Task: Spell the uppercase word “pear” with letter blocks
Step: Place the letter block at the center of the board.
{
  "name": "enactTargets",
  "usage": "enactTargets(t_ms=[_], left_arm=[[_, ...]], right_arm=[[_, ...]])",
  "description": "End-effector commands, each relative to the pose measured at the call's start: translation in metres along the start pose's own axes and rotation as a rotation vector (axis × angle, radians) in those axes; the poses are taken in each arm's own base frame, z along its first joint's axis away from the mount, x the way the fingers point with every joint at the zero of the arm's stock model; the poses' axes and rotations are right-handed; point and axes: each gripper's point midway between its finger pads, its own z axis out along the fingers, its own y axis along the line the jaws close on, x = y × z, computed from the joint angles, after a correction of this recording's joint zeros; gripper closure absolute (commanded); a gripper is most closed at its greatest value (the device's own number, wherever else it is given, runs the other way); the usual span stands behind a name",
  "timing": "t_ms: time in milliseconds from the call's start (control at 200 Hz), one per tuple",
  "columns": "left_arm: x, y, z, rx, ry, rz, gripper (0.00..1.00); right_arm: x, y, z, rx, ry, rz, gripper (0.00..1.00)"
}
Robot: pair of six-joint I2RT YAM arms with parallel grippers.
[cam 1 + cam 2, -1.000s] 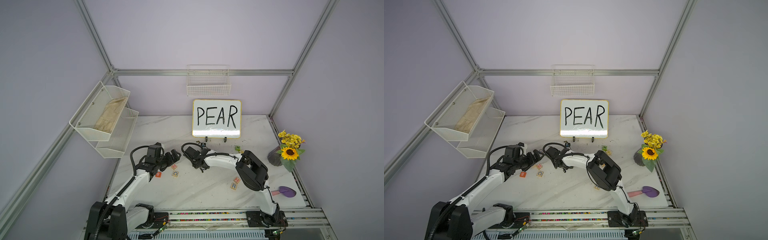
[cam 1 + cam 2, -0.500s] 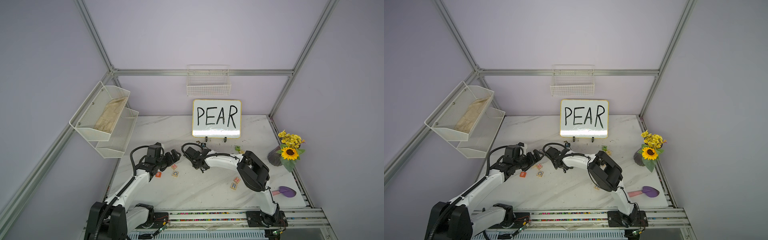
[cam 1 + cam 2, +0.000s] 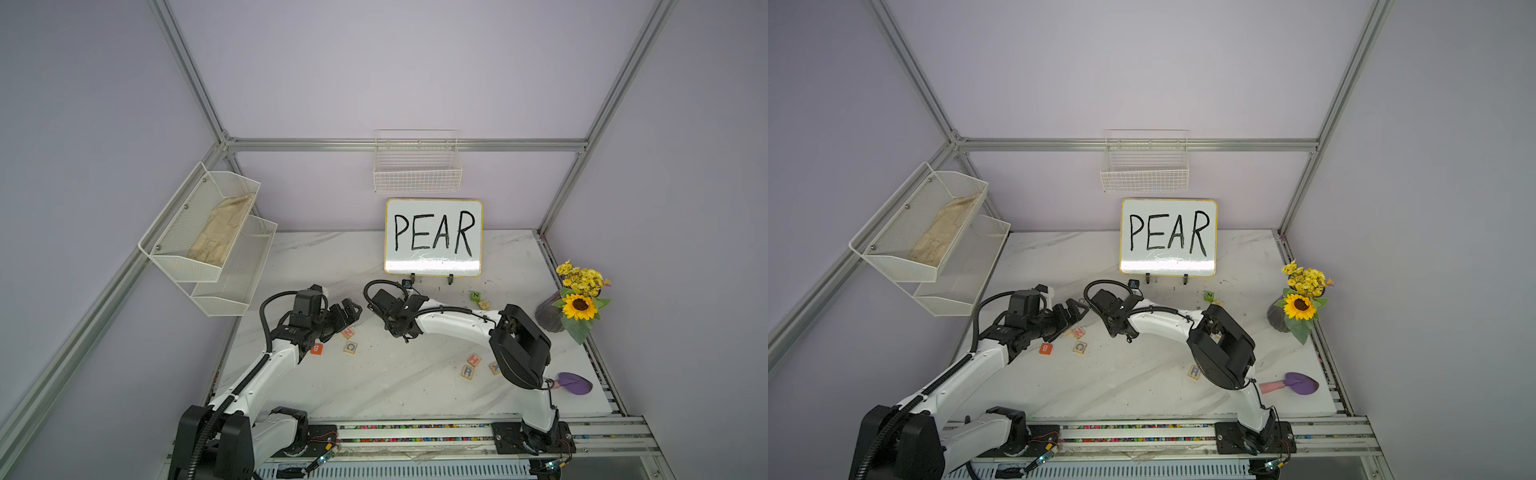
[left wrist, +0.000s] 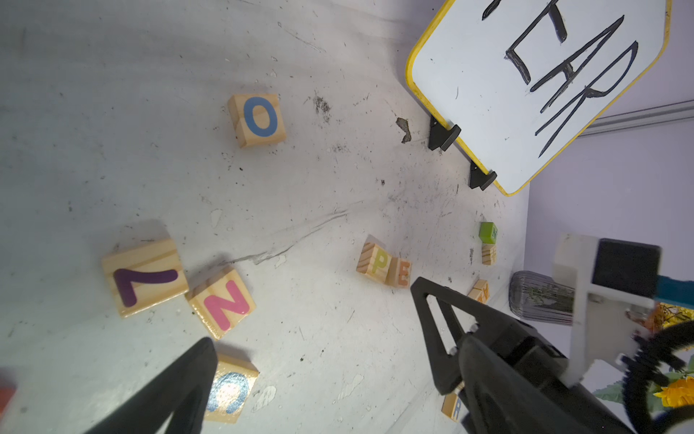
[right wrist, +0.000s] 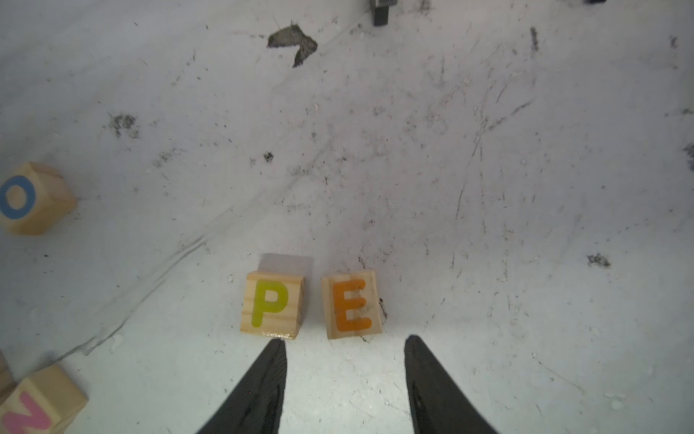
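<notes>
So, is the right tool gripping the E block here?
No, the E block sits on the table beside the P block, clear of the right tool, whose fingertips stand apart short of it.

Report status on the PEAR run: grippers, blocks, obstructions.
Left gripper open, empty. Right gripper open, empty, near E block. P block beside it, small gap; A block, R block not yet placed. O block lies apart.

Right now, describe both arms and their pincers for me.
Both the left arm and right arm have glossy white tubular links, boxy black joints and looping black cables. The left pincer and right pincer have matte black fingers tapering to points; one shows triangular cut-outs.
</notes>
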Motion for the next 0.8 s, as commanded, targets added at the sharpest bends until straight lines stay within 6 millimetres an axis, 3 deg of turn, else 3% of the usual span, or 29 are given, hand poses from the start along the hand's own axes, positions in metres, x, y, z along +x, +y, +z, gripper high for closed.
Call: enactTargets(t_ms=[0, 210, 455, 795], left_arm=[[-0.023, -0.027, -0.009, 0.058, -0.056, 0.038, 0.00], [-0.024, -0.025, -0.007, 0.055, -0.046, 0.029, 0.00], [-0.025, -0.023, -0.005, 0.053, -0.045, 0.023, 0.00], [-0.026, -0.021, -0.004, 0.048, -0.044, 0.016, 0.00]], right_arm=[[-0.015, -0.009, -0.017, 0.029, -0.063, -0.028, 0.44], [-0.011, -0.027, -0.007, 0.111, -0.069, -0.073, 0.38], [-0.013, -0.068, 0.002, 0.186, -0.065, -0.034, 0.34], [0.003, -0.066, 0.031, 0.174, 0.021, -0.066, 0.33]])
